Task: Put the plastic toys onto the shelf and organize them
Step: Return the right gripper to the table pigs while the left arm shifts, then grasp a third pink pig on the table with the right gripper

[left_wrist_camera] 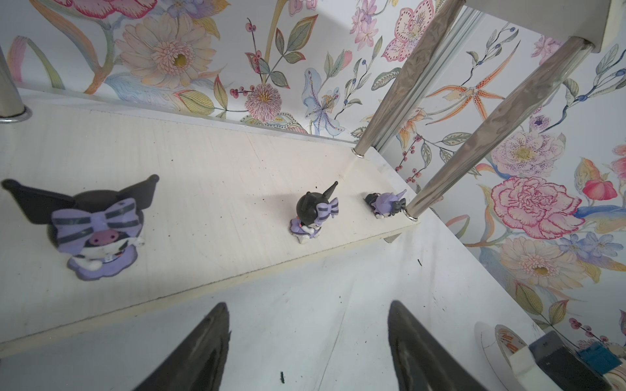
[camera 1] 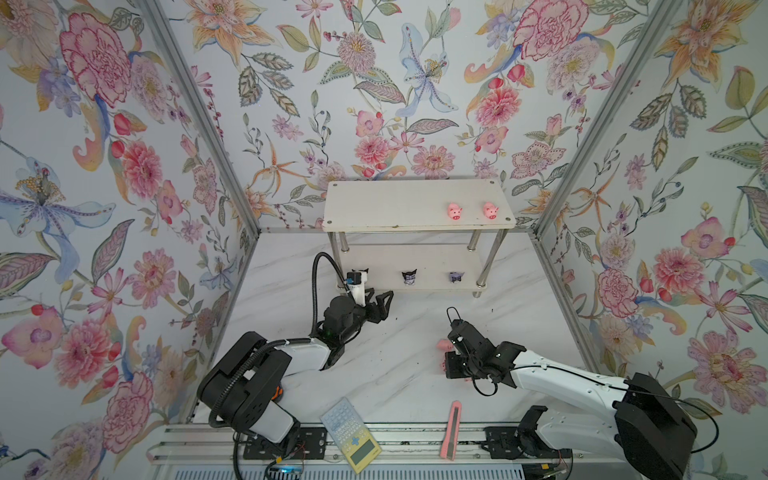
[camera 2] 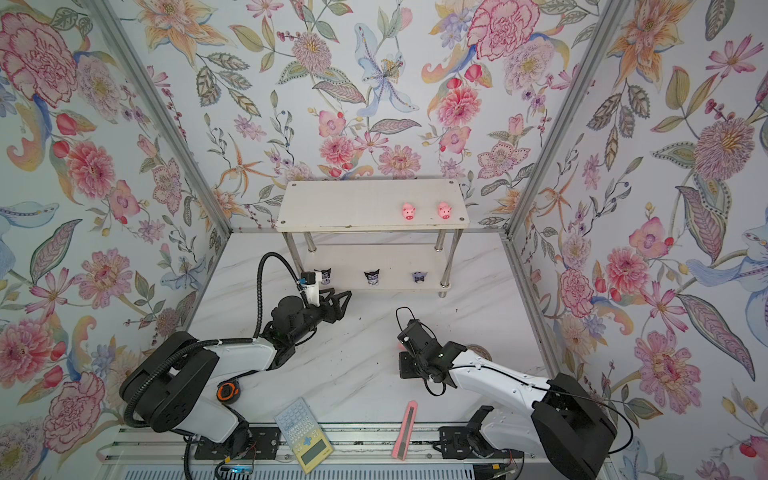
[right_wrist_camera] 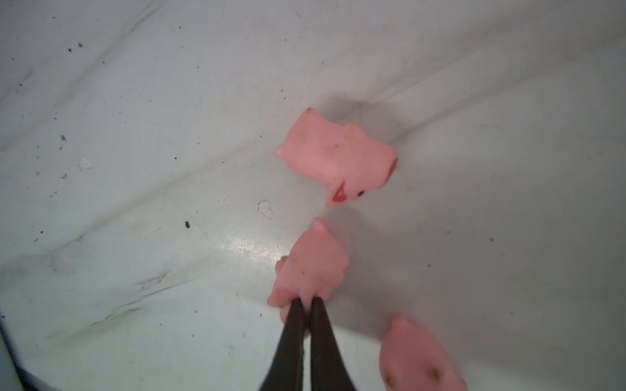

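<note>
Currently, the shelf (camera 1: 415,199) stands at the centre of both top views, against the rear wall. Its top board carries two toys toward the right end: the first pig (camera 1: 454,211) and the second pig (camera 1: 491,210). They stand near each other without touching, snouts toward the camera.

The lower board holds three toys in a row along its front edge. In the left wrist view these are the near figurine (left_wrist_camera: 98,233) at left, the middle figurine (left_wrist_camera: 313,213) at centre, and the far figurine (left_wrist_camera: 386,203) just beside a chrome leg (left_wrist_camera: 474,149). The near and middle figurines stand upright; the far figurine appears tipped.

The left gripper (left_wrist_camera: 306,304) sits over the table (camera 1: 407,386) just in front of the lower board. Its jaws are spread wide with nothing between them.

The right gripper (right_wrist_camera: 306,301) points down at the table, right of centre in the lower half of both top views. In the right wrist view its fingers (right_wrist_camera: 293,325) are almost together, clamped on a thin edge of the gripped pig (right_wrist_camera: 313,267) at lower centre. A loose pig (right_wrist_camera: 338,159) lies on its side at centre. A corner pig (right_wrist_camera: 420,359) is cut off by the lower right of the frame.

A calculator (camera 1: 351,434) and a utility knife (camera 1: 452,430) lie at the bottom of both top views.
</note>
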`<state>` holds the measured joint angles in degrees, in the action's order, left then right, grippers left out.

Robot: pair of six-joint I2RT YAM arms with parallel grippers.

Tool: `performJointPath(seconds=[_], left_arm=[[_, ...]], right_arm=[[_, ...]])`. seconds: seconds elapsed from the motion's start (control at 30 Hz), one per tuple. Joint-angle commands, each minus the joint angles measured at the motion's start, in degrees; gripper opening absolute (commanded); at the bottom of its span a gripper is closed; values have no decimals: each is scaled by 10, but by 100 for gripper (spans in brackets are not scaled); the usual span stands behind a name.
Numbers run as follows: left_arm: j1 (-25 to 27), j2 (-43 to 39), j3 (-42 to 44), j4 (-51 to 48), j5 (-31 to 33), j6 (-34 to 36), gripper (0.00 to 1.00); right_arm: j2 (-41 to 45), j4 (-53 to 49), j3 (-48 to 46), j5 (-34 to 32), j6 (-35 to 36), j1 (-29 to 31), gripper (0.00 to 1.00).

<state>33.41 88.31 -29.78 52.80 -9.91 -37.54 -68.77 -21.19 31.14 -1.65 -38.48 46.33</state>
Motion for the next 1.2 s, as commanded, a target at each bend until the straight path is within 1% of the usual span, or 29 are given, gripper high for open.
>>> performJointPath(seconds=[0.0, 0.27, 0.33, 0.4, 0.43, 0.47, 0.63, 0.7, 0.77, 0.87, 1.0, 1.1, 1.17], left_arm=[[6, -1, -9, 8, 10, 3, 75], [8, 0, -12, 9, 9, 2, 75], [8, 1, -13, 8, 9, 2, 75], [10, 3, -14, 9, 7, -1, 75], [10, 4, -16, 8, 8, 0, 75], [11, 5, -15, 8, 8, -1, 75], [14, 3, -16, 6, 10, -1, 75], [15, 3, -17, 4, 12, -1, 75], [16, 1, -17, 3, 12, -1, 75], [17, 0, -17, 0, 13, -1, 75], [17, -3, -18, -3, 14, 0, 75], [19, -3, -19, -4, 16, 0, 75], [19, -3, -20, -4, 15, 0, 75]], right_arm=[[-11, -24, -13, -20, -24, -3, 6], [65, -65, -40, -30, -37, -48, 8], [79, -72, -41, -27, -35, -56, 10], [86, -79, -35, -25, -32, -58, 14], [86, -81, -30, -26, -30, -56, 16], [86, -85, -24, -27, -29, -53, 22], [78, -100, 6, -46, -29, -25, 53], [67, -104, 15, -53, -30, -15, 61], [52, -104, 19, -59, -30, -14, 66], [27, -104, 21, -79, -23, -16, 69], [1, -100, 24, -95, -10, -25, 69], [-2, -84, 22, -101, 0, -27, 66], [-1, -69, 20, -101, 9, -28, 61]])
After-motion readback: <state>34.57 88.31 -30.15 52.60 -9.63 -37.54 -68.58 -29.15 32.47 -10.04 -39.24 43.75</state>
